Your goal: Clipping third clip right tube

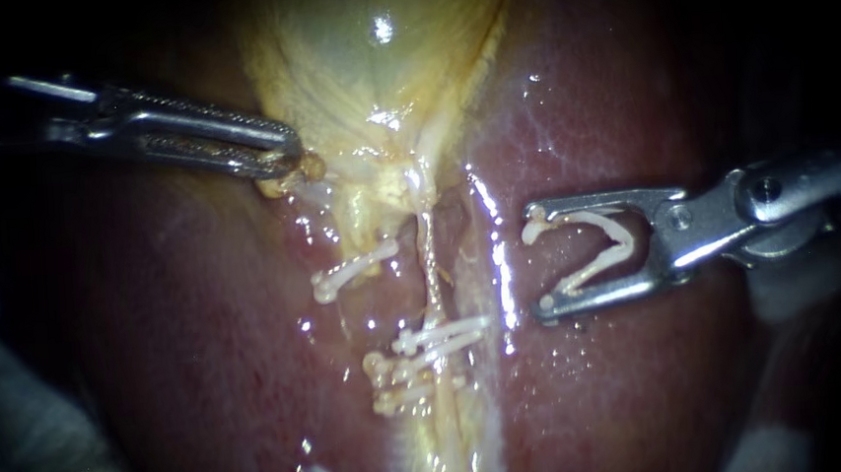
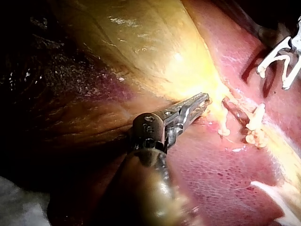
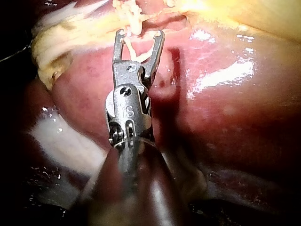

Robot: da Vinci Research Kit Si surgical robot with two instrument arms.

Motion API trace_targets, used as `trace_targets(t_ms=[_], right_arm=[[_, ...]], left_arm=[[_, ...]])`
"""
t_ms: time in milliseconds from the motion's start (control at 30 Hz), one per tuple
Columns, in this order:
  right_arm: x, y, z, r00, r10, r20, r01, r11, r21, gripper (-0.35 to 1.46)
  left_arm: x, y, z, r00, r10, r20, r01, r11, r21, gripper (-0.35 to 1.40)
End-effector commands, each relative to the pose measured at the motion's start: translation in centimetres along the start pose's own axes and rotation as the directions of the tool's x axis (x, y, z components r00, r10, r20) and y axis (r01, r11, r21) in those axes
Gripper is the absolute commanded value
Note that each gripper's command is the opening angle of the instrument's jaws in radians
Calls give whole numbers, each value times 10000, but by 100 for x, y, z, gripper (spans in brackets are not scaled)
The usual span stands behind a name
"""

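- Left instrument (image 1: 290,153): jaws narrow, clamped on the edge of the gallbladder (image 1: 379,61) at its neck.
- Right instrument (image 1: 539,265): jaws wide, holding an open clip (image 1: 627,243), one leg seated along each jaw.
- Right tube (image 1: 429,255): runs down from the gallbladder neck, between the two instruments. Closed clips (image 1: 443,338) cross it lower down.
- Open clip: over the liver (image 1: 629,389), near the right tube but apart from it, mouth facing the tube.
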Motion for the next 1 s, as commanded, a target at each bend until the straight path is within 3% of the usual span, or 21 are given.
trace_targets(t_ms=[33,167,433,700,833,1000], right_arm=[[0,0,0,10000,2,-6,-2,10000,-1,50],[0,0,0,10000,3,-5,-3,10000,-5,50],[-1,0,0,10000,2,-4,-2,10000,-11,50],[2,2,7,10000,-43,2,43,10000,-46,50],[5,6,20,9957,928,-21,-928,9956,-145,49],[10,17,41,9739,2268,-81,-2269,9735,-287,49]], left_arm=[[1,1,-5,10000,-1,11,1,10000,-28,-35],[8,5,-27,10000,-34,42,34,9999,-118,-35],[28,12,-90,9995,-201,-247,209,9993,306,-35],[27,12,-90,9994,-216,-273,226,9991,366,-35],[27,12,-90,9994,-216,-274,226,9991,368,-35],[27,12,-89,9994,-216,-278,226,9990,376,-35]])
